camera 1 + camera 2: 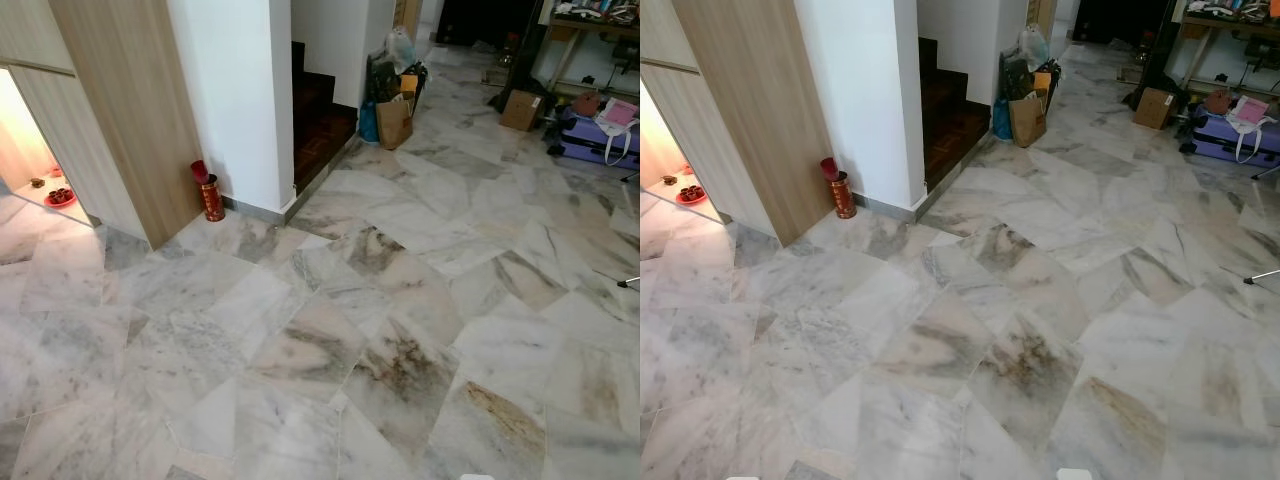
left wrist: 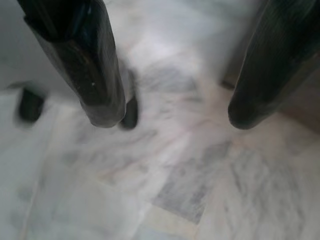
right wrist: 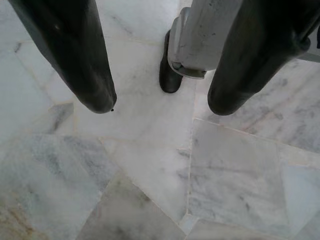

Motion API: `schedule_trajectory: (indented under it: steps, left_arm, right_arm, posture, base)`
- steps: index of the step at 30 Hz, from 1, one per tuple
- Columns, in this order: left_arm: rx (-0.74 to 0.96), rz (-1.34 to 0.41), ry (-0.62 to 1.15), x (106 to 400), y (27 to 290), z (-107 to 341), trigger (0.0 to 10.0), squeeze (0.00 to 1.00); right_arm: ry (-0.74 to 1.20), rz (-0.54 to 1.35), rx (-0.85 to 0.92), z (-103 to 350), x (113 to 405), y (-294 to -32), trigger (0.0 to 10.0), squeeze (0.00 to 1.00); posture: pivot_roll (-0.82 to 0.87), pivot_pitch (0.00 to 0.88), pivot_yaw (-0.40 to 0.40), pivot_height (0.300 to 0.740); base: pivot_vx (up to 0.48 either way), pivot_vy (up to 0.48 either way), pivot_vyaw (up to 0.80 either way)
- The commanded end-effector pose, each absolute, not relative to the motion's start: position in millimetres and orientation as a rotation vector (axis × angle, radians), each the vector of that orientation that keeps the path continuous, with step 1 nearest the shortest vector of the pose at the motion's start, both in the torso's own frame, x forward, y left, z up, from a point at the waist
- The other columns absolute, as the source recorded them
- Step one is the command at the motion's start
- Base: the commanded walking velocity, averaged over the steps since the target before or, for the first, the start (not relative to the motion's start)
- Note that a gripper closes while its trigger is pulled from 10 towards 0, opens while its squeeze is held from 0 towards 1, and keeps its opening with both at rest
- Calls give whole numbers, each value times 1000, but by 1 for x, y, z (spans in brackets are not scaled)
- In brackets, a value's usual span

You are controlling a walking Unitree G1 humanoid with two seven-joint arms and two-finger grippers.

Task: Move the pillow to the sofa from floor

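I'm looking down across a marble floor (image 1: pixel 380 300) of grey, white and brown-veined slabs. On the left stands a wood-panelled wall (image 1: pixel 120 100), with a white pillar (image 1: pixel 235 90) just beside it. At the foot of that pillar sits a red cylindrical container (image 1: pixel 211 196), touching the floor near the wood panel's corner. Behind the pillar, dark steps (image 1: pixel 320 120) climb away. Right beside them I see a brown paper bag (image 1: pixel 394 122) with other bags bunched behind it, a cardboard box (image 1: pixel 521 109) further right, and a purple suitcase (image 1: pixel 595 140) at the far right. In the lit opening at far left, a small red dish (image 1: pixel 60 196) lies on the floor.

The left gripper (image 2: pixel 172 117) hangs over marble, fingers spread wide with nothing between them; that view is blurred. The right gripper (image 3: pixel 160 107) also hangs wide apart and empty over the slabs, with the robot's own leg and dark foot (image 3: pixel 170 75) just beyond it.

I can't make out the pillow or the sofa anywhere from here.
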State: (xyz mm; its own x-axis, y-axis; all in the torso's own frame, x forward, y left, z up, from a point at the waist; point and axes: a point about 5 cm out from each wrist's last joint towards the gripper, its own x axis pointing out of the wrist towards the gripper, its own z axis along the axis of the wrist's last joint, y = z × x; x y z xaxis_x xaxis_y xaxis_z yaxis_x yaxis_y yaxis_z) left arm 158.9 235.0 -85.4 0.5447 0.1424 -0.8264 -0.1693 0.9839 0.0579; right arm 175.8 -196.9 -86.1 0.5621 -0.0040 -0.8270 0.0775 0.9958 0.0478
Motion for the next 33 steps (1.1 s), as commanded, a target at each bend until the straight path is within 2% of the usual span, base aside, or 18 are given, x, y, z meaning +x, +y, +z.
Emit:
schedule_trajectory:
  steps: [1, 7, 15, 18, 26, 33]
  left_arm:
    - [-26, 180, 929, 170, 227, -82, 10000, 0]
    - [1, 236, 860, 170, 229, -80, 10000, 0]
    - [34, 196, 836, 173, 226, -78, 10000, 0]
    - [46, 166, 831, 177, 232, -75, 10000, 0]
    - [76, 112, 849, 176, 232, -75, 10000, 0]
    - [54, 152, 867, 171, 236, -77, 10000, 0]
  right_arm:
    - [869, -24, 123, -70, 210, -180, 10000, 0]
    - [873, -21, 141, -73, 204, -182, 10000, 0]
    - [878, -40, 172, -75, 201, -178, 10000, 0]
    - [872, -17, 193, -75, 203, -165, 10000, 0]
    - [867, 11, 167, -76, 202, -161, 10000, 0]
    - [858, -15, 172, -76, 202, -165, 10000, 0]
  posture:
    - [49, 19, -24, 740]
    - [56, 0, -29, 740]
    - [65, 5, 0, 740]
    - [64, 14, 23, 740]
    - [56, 17, 14, 740]
    - [44, 27, 28, 740]
  base:
    - [0, 0, 0]
    - [0, 0, 0]
    - [0, 0, 0]
    - [0, 0, 0]
    - [0, 0, 0]
    - [0, 0, 800]
